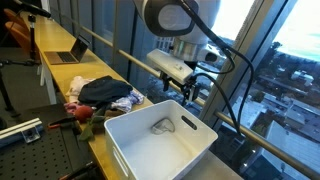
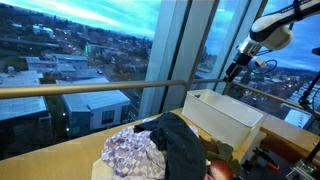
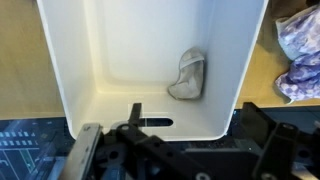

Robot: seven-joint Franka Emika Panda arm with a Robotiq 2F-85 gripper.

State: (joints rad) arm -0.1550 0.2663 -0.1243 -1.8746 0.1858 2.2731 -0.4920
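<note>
One gripper [image 3: 176,140] shows in the wrist view, its two fingers [image 3: 90,148] spread wide with nothing between them. It hangs over one white bin [image 3: 60,70] and is clear of the bin's walls. In both exterior views the gripper [image 1: 188,88] [image 2: 239,72] is above the white bin [image 1: 150,150] [image 2: 228,118], near the rim on the window side.

One gray cloth [image 3: 187,75] lies crumpled on the bin's floor, close to a side wall and well below the fingers. It is the only thing in the bin. An exterior view shows it as a small gray lump [image 1: 163,126]. In the other exterior view, the bin's wall hides it. One handle slot [image 3: 155,122] is cut into the bin wall nearest the gripper.

One pile of clothes [image 1: 100,95] sits on the tabletop [image 1: 60,75] just beside the bin. A dark garment [image 2: 185,145] lies on top, with a pale patterned garment [image 2: 130,152] next to it. How many pieces lie underneath cannot be counted. The wrist view cuts the pile off at the right edge [image 3: 300,50].

One open laptop [image 1: 68,55] stands farther along the tabletop. One black perforated board [image 1: 40,150] lies at the tabletop's near end and is partly cut off. In the wrist view, the gripper's own body covers the lower strip.
</note>
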